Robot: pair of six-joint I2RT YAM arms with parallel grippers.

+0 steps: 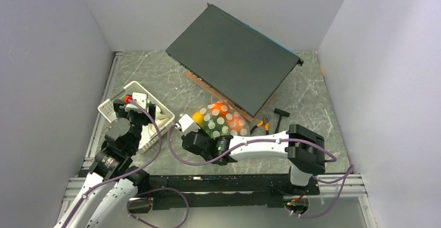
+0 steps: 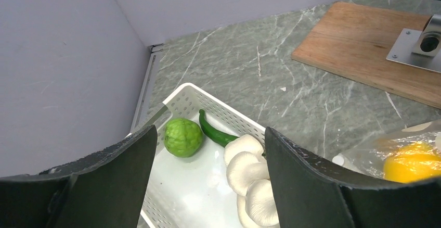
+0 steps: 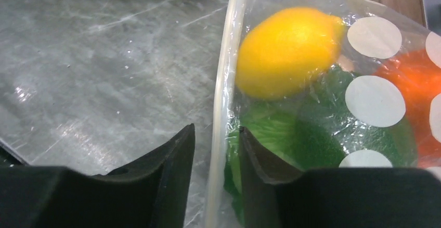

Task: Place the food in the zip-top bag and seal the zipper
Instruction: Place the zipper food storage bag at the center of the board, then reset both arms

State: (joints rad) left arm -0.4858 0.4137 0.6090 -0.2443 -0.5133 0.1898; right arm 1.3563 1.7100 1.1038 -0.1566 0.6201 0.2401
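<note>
The zip-top bag (image 1: 221, 119) lies at mid-table, holding a lemon (image 3: 288, 51), an orange (image 3: 416, 82) and lettuce (image 3: 291, 134). Its zipper (image 3: 224, 82) runs along the left mouth edge. My right gripper (image 3: 216, 129) straddles the zipper with a narrow gap, and the jaws do not touch it. It also shows in the top view (image 1: 193, 129) at the bag's left end. My left gripper (image 2: 210, 150) is open and empty above the white basket (image 2: 229, 113). The basket holds a round green fruit (image 2: 183, 137), a green chili pepper (image 2: 216, 131) and mushrooms (image 2: 249, 178).
A dark flat box (image 1: 234, 56) leans on a wooden board (image 2: 374, 51) at the back. Orange-handled pliers (image 1: 261, 126) and a black T-shaped tool (image 1: 281, 116) lie right of the bag. The basket (image 1: 112, 108) sits near the table's left edge.
</note>
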